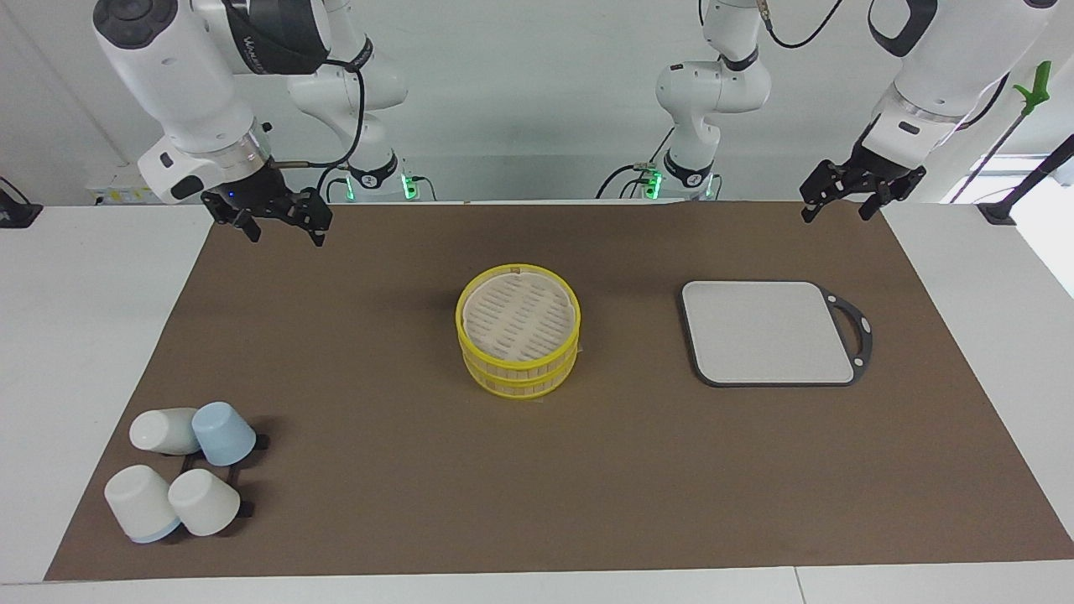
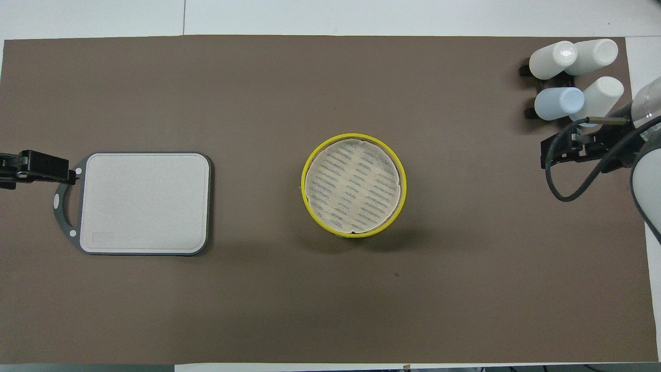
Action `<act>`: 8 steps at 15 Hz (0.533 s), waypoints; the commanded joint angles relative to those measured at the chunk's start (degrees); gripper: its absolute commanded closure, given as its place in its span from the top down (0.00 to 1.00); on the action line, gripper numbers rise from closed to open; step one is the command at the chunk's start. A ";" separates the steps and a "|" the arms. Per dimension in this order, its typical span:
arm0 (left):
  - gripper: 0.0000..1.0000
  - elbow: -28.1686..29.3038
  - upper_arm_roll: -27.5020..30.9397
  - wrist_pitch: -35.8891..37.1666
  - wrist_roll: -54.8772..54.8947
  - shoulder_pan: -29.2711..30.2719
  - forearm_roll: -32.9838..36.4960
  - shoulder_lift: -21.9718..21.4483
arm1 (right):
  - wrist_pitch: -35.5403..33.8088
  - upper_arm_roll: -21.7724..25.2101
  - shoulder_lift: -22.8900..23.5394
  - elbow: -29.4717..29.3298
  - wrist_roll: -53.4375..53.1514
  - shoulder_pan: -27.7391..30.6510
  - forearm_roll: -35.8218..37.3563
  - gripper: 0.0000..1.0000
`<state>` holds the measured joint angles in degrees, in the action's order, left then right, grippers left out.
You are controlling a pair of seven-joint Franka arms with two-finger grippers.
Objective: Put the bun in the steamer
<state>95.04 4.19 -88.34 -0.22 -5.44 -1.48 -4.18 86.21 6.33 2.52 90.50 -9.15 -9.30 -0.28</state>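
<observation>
The steamer [image 1: 518, 330] [image 2: 353, 184], a round bamboo basket with bright yellow rims, stands in the middle of the brown mat, and its slatted top surface and side wall show. The bun is hidden or out of view. My right gripper [image 1: 284, 233] hangs open and empty in the air over the mat's corner at the right arm's end, well away from the steamer. My left gripper [image 1: 836, 215] waits open and empty over the mat's corner at the left arm's end, above the grey board's handle [image 2: 63, 199].
A grey rectangular board [image 1: 768, 333] [image 2: 144, 202] lies beside the steamer toward the left arm's end. Several white and pale blue cups [image 1: 180, 470] [image 2: 576, 80] lie on a black rack at the right arm's end, farther from the robots.
</observation>
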 commanded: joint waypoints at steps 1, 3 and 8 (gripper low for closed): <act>1.00 -1.00 -0.15 1.76 0.92 0.52 -0.45 0.31 | 2.20 -1.23 -1.73 3.11 2.99 1.91 0.72 1.00; 1.00 -1.09 -0.15 1.94 0.92 0.52 -0.45 0.31 | 2.47 -2.02 -1.73 3.19 3.61 3.57 0.72 1.00; 1.00 -1.26 -0.15 2.03 0.92 0.52 -0.45 0.40 | 2.47 -6.59 -1.21 1.71 3.79 7.97 1.94 1.00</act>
<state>95.04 4.21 -87.76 -0.22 -5.44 -1.48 -4.18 87.87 1.25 2.37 91.53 -6.82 -2.92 0.00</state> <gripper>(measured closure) 0.000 0.000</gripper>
